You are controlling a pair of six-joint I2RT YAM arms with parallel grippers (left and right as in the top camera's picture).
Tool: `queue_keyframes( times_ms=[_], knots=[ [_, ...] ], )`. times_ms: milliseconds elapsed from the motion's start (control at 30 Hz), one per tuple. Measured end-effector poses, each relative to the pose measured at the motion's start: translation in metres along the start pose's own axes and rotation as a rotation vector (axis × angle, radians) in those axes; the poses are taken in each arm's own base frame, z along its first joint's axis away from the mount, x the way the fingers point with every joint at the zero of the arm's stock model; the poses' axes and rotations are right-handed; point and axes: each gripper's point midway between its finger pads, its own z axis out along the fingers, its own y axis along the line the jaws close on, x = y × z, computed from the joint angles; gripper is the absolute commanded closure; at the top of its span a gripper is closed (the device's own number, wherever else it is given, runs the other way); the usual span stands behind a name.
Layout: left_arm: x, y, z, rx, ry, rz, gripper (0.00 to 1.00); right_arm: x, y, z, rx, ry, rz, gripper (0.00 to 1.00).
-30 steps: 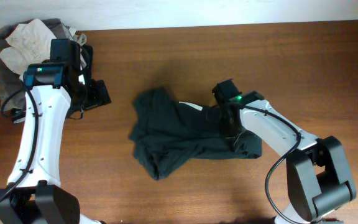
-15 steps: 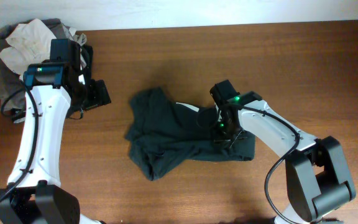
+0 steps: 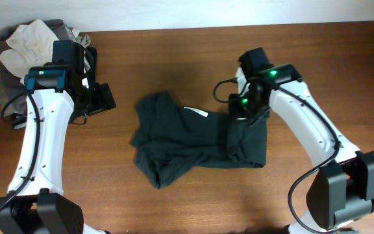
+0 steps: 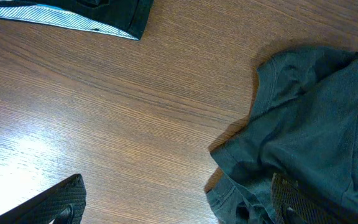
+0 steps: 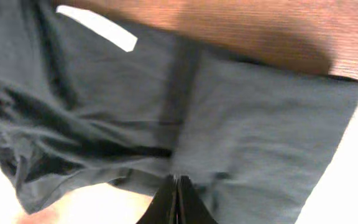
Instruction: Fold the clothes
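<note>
Right hand (image 5: 176, 198) shut, empty, above the shirt (image 3: 187, 140) near its right end, shirt crumpled mid-desk (image 3: 174, 58), left hand (image 3: 101, 97) wide open, empty, left of shirt, garment pile (image 3: 24, 42) far-left corner.

- A very dark charcoal T-shirt (image 3: 187, 140) lies crumpled near the middle of the worktop (image 3: 174, 58).
- Its right part forms a flatter, folded-over panel.
- Its left part is bunched and wrinkled.
- A small white patch (image 3: 200, 112) shows at its upper edge.
</note>
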Motion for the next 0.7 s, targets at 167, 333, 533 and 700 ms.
queue_keyframes(
  times_ms=[167, 333, 533, 700],
  knots=[
    [0.0, 0.0, 0.0, 0.0, 0.0, 0.0, 0.06, -0.001, -0.01, 0.032, -0.142, -0.001, -0.001, 0.96],
    [0.0, 0.0, 0.0, 0.0, 0.0, 0.0, 0.06, 0.011, -0.012, 0.084, -0.33, 0.079, 0.041, 0.96],
    [0.0, 0.0, 0.0, 0.0, 0.0, 0.0, 0.06, 0.008, -0.016, 0.113, -0.477, 0.118, 0.114, 0.96],
    [0.0, 0.0, 0.0, 0.0, 0.0, 0.0, 0.06, 0.012, -0.019, 0.107, -0.489, 0.139, 0.137, 0.96]
  ],
)
